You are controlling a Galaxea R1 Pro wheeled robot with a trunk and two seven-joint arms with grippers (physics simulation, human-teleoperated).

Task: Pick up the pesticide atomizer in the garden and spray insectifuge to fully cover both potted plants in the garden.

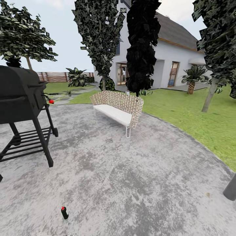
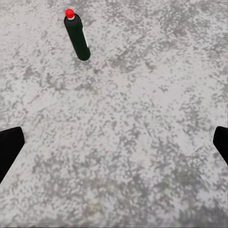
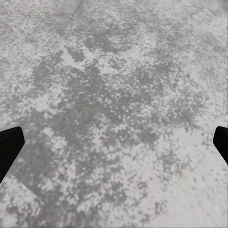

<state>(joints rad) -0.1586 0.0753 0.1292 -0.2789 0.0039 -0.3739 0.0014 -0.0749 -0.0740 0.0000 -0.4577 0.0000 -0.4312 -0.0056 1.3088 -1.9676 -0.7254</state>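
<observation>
Atomizer (image 1: 64, 212) upright on patio (image 1: 131, 183), w/ left gripper (image 2: 114, 142) wide apart above.

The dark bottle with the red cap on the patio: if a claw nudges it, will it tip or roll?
The bottle stands upright on the patio, tall and slim on a narrow base, so a nudge near the cap would probably topple it. Its body looks round, so once down it would likely roll. It looks stiff.
</observation>
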